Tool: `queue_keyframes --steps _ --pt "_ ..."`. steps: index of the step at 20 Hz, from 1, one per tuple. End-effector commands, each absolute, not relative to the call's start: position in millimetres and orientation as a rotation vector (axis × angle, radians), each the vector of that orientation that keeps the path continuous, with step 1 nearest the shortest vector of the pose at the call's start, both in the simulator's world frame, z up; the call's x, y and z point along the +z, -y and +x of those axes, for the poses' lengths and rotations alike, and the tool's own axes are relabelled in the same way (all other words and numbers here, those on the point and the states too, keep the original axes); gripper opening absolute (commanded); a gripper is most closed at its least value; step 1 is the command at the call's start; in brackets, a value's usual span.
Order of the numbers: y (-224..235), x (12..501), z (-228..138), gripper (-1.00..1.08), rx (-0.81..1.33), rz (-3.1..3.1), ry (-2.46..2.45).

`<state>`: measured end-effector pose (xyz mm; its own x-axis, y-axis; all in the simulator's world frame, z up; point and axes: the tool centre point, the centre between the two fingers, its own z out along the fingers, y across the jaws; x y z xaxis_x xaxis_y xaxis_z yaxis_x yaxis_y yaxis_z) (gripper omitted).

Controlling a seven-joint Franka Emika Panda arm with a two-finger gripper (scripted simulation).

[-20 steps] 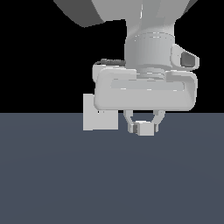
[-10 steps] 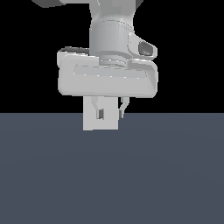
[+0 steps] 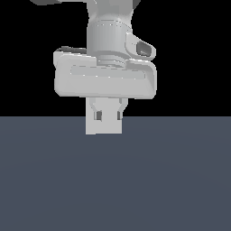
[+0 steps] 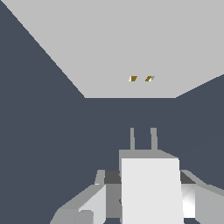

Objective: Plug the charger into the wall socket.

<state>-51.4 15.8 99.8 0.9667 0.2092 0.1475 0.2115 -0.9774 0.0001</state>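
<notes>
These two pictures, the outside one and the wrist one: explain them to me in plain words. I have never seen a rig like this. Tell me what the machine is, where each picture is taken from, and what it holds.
Both are renders from a simulator, not photographs. The machine is a single robot arm. In the exterior view, a camera off the arm sees its large grey hand, the gripper, hanging over a dark blue-grey floor. Behind the fingers stands a flat light-grey square plate, the wall socket, partly hidden by the hand.

The wrist view comes from a camera on the arm itself, looking along the fingers. The white block in the middle is the charger, clamped between the two fingers, with two thin prongs sticking out ahead. Beyond it is the wall socket again, with two tiny dark holes. The prongs point toward those holes but have not reached them; a strip of floor shows between.
</notes>
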Motion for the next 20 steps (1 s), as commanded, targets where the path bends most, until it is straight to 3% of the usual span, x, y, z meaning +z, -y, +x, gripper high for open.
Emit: queue_keyframes --steps 1,20 --pt "-16 100 -50 -1.0 -0.23 -3.1 0.332" --pt "-27 100 -2 -1.0 -0.23 -3.1 0.331"
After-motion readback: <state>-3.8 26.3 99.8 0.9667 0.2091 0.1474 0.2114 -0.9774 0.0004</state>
